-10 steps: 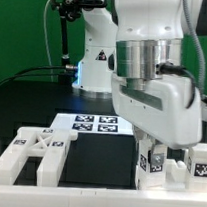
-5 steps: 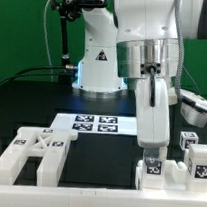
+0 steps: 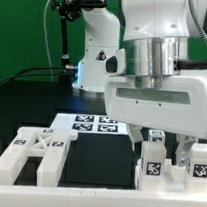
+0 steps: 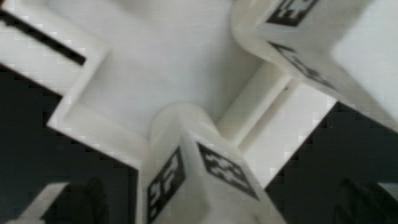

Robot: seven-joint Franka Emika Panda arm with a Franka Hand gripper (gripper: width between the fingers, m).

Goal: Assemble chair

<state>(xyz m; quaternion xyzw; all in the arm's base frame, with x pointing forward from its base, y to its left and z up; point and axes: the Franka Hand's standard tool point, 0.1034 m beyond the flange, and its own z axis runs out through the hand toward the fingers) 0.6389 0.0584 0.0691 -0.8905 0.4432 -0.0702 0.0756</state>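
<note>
Black table (image 3: pixel 97 169) bearing the marker board (image 3: pixel 95 124), a white frame part (image 3: pixel 33 152), and tagged white pieces (image 3: pixel 173 169)

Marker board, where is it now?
The marker board lies mid-table, toward the exterior view's right of the white frame part, before the robot base.

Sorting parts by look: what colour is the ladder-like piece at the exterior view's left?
The piece is white, with black-and-white tags; exterior view shows it best.

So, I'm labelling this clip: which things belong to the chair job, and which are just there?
Job: gripper, tagged white parts beneath it, white frame pieces at the exterior view's left.
Just there: marker board, black table.
</note>
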